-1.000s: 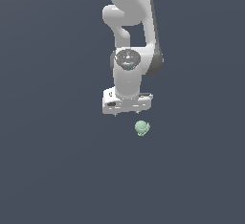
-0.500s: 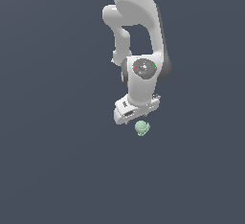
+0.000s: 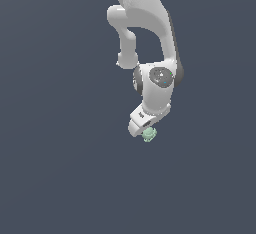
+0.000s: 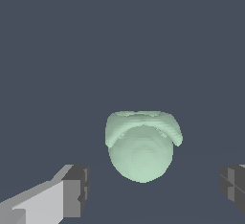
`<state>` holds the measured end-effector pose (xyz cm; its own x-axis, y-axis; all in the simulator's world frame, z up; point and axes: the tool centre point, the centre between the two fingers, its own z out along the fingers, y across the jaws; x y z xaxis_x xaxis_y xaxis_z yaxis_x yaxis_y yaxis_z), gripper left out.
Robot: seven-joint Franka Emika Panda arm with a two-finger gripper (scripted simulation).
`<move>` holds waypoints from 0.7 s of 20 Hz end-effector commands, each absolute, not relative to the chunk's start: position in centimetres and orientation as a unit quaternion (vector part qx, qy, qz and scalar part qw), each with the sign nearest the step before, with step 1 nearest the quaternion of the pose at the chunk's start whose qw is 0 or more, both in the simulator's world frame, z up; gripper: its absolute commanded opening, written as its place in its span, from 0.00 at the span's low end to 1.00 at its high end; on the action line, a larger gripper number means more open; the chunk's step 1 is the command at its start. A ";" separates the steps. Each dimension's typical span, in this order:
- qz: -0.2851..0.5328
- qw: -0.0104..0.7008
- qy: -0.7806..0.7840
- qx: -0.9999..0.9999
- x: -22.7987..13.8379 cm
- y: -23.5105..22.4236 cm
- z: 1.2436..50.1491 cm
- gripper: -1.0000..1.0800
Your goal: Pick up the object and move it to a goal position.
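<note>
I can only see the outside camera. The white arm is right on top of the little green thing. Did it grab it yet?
Observer: Not yet. In the wrist view the gripper is open, with the green thing between its two fingers.
Operator: Are the fingers touching it?
Observer: No. Dark floor shows on both sides between each fingertip and the green thing.
Operator: What shape is it up close?
Observer: Round and smooth below, with a wider lumpy cap on top, a bit like a mushroom.
</note>
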<state>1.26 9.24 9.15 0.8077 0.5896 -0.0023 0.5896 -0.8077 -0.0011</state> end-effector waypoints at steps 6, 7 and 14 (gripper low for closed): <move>0.000 0.000 -0.319 -0.948 1.3 9.5 8.8 0.96; 0.000 0.000 -0.319 -0.948 1.3 9.5 8.6 0.96; 0.000 0.000 -0.322 -0.947 1.2 9.6 5.4 0.96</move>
<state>1.27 9.58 6.28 0.7936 0.6084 0.0002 0.6084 -0.7936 0.0001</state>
